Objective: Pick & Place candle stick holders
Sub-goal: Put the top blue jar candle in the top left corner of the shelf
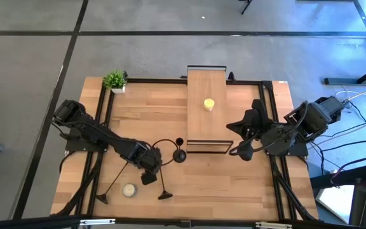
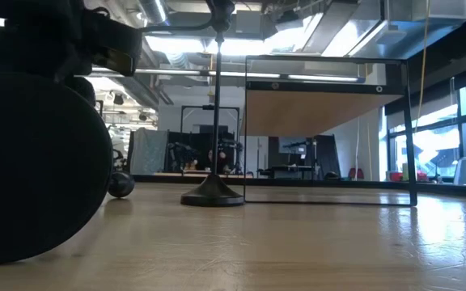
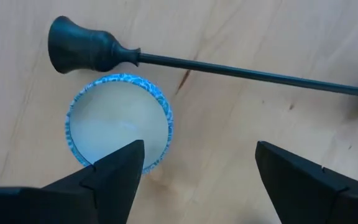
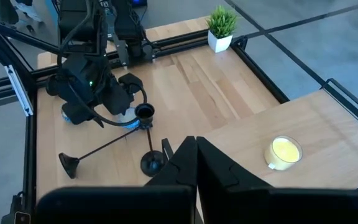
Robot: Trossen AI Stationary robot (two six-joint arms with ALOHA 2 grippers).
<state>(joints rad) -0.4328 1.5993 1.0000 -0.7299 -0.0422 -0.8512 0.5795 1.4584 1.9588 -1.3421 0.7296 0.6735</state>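
One black candle stick holder (image 1: 179, 154) stands upright on its round base just left of the raised shelf's front end; it also shows in the low view (image 2: 215, 121). Two more lie on their sides near the front edge. One has its base (image 1: 164, 194) facing the low camera (image 2: 31, 162); the other (image 1: 110, 186) lies further left. My left gripper (image 1: 149, 176) hangs open above the table. In its wrist view the fingers stand apart (image 3: 199, 146) over a lying holder (image 3: 229, 70) and a white candle (image 3: 118, 121). My right gripper (image 1: 234, 152) is shut and empty at the shelf's right (image 4: 196, 163).
A raised wooden shelf on a black frame (image 1: 206, 124) stands mid-table and carries a yellow candle (image 1: 208, 104). A white candle (image 1: 129, 189) sits near the front edge, and a small green potted plant (image 1: 114, 80) at the far left corner. Black rails frame the tabletop.
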